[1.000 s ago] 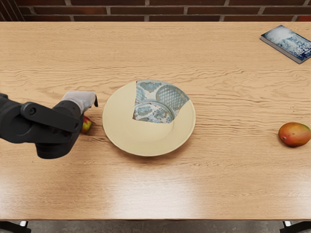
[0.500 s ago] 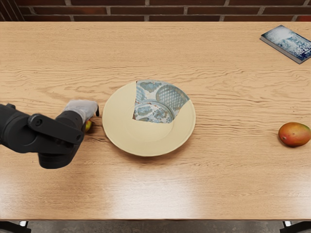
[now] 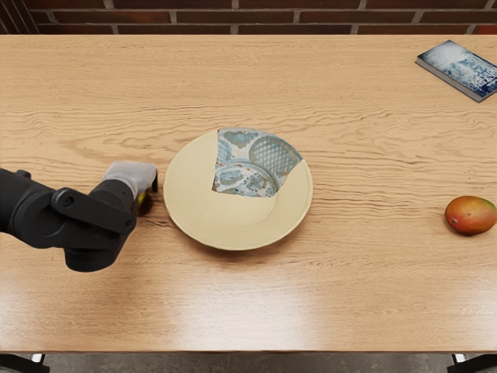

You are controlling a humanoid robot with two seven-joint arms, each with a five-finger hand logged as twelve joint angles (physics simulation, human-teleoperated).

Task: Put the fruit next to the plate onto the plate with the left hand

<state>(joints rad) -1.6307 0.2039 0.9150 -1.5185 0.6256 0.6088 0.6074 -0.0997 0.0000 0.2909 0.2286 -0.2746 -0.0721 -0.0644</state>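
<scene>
1. A big wooden bench [image 3: 248, 303] fills the view. A red brick wall [image 3: 233, 15] runs along its far edge.
2. A round cream plate [image 3: 186, 214] sits in the middle of the bench. The back part of it has a blue and gray pattern.
3. The dark left arm [image 3: 62, 221] comes in from the left side and reaches low over the bench.
4. At the end of that arm is the left robot hand [image 3: 130, 177]. It is pale gray. It sits just to the left of the plate, close to the rim.
5. The small fruit [image 3: 141, 200] is under the left robot hand. Only a tiny yellow bit of it peeks out, between the pale hand and the dark wrist.
6. The fruit is beside the plate, on the plate's left side. It is not on the plate.
7. The left robot hand covers the fruit from above. I cannot tell how far open the hand is, or if it has hold of the fruit, because the back of the hand hides that.
8. A red and orange mango [image 3: 470, 214] lies on the bench near the right edge. It is well apart from the plate.
9. A book [image 3: 460, 68] with a blue and gray cover lies at the far right corner of the bench. It is turned at a slant.
</scene>
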